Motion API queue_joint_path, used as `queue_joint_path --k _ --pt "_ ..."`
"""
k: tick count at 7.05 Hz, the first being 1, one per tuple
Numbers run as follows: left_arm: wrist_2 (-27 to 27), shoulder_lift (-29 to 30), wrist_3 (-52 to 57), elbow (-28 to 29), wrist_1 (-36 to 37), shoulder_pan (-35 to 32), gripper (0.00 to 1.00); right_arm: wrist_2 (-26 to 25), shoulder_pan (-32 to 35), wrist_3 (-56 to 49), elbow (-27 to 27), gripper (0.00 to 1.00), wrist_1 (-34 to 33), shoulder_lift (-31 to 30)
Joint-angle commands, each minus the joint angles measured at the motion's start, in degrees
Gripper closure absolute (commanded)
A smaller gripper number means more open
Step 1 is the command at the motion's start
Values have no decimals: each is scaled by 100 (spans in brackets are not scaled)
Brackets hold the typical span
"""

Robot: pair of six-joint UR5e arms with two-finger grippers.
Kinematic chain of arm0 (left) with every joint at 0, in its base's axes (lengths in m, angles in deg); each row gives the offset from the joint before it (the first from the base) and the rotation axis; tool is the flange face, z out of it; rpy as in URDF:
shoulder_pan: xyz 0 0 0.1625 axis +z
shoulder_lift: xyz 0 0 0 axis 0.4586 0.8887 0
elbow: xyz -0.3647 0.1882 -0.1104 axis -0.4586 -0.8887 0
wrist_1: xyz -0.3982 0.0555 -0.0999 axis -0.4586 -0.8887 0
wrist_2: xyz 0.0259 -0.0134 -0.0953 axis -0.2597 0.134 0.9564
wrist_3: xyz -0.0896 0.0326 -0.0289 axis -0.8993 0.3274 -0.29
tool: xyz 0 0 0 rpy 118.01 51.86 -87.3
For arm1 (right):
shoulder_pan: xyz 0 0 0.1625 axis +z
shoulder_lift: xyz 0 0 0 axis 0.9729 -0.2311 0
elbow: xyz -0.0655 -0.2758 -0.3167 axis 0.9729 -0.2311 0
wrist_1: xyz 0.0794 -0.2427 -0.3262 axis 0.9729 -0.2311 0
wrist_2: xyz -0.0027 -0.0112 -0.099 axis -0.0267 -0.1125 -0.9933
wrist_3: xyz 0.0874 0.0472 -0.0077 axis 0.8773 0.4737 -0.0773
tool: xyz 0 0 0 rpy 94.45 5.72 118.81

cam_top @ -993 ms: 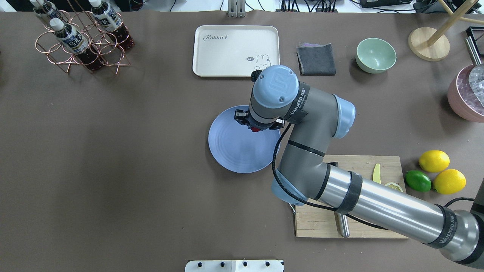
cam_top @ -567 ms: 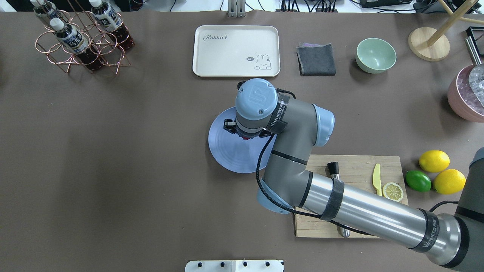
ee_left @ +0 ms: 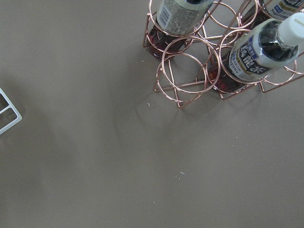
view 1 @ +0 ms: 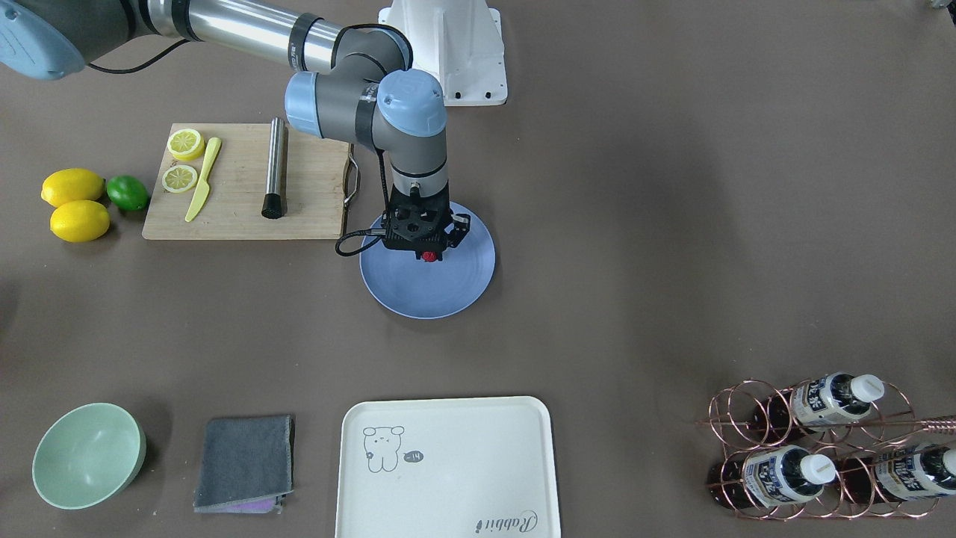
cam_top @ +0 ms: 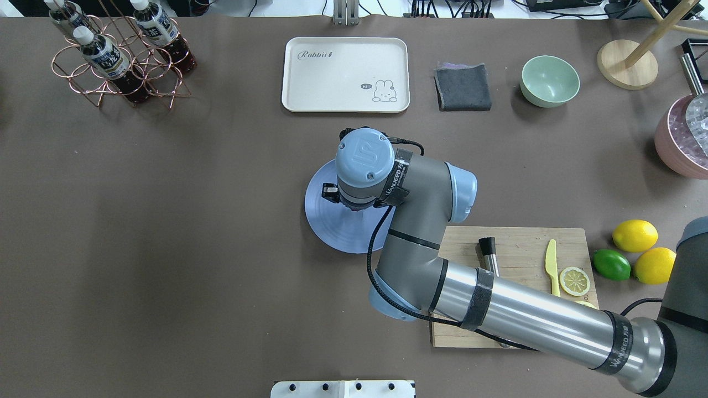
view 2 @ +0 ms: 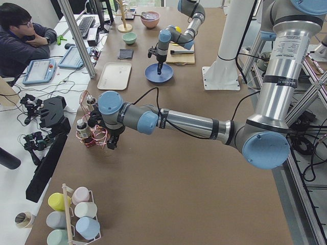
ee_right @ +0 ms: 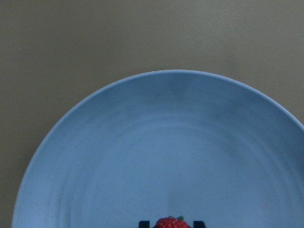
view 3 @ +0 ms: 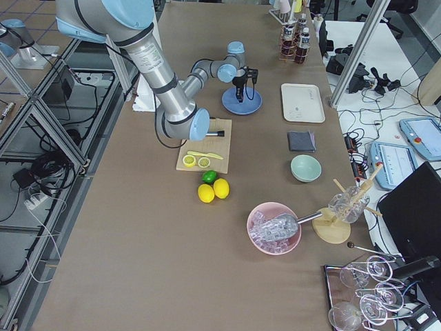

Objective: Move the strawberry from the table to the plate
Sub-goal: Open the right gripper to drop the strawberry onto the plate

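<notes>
The strawberry (view 1: 429, 257) is a small red berry held just above the blue plate (view 1: 448, 295). My right gripper (view 1: 429, 254) is shut on it and points straight down over the plate's inner area. In the right wrist view the strawberry (ee_right: 171, 222) sits between two black fingertips (ee_right: 143, 223) at the bottom edge, with the plate (ee_right: 161, 142) filling most of the frame. From overhead, the wrist hides the berry and only the plate (cam_top: 326, 226) shows. My left gripper (view 2: 110, 142) hangs over the table beside the bottle rack (view 2: 89, 133), seen only from the side; I cannot tell its state.
A cream tray (cam_top: 345, 74), grey cloth (cam_top: 463, 87) and green bowl (cam_top: 550, 80) lie beyond the plate. The cutting board (cam_top: 520, 243) carries a yellow knife, two lemon slices and a steel rod. Lemons and a lime (cam_top: 611, 264) lie to its right. A person (view 2: 23, 43) sits at the table's side.
My right arm has carried the strawberry left and nearer across the plate toward its middle. The wrist now hides the berry from overhead.
</notes>
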Motion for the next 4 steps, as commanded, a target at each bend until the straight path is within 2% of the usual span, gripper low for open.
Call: queue_joint_path --k 1,3,4 --pt "-10 -8 0 6 -8 5 2 -38 20 -43 -6 0 83 -37" --pt "7 -86 9 6 -61 -4 2 41 220 -288 73 0 380 -81" --pt "25 -87 9 -11 -61 -4 2 555 666 -324 152 0 330 -81"
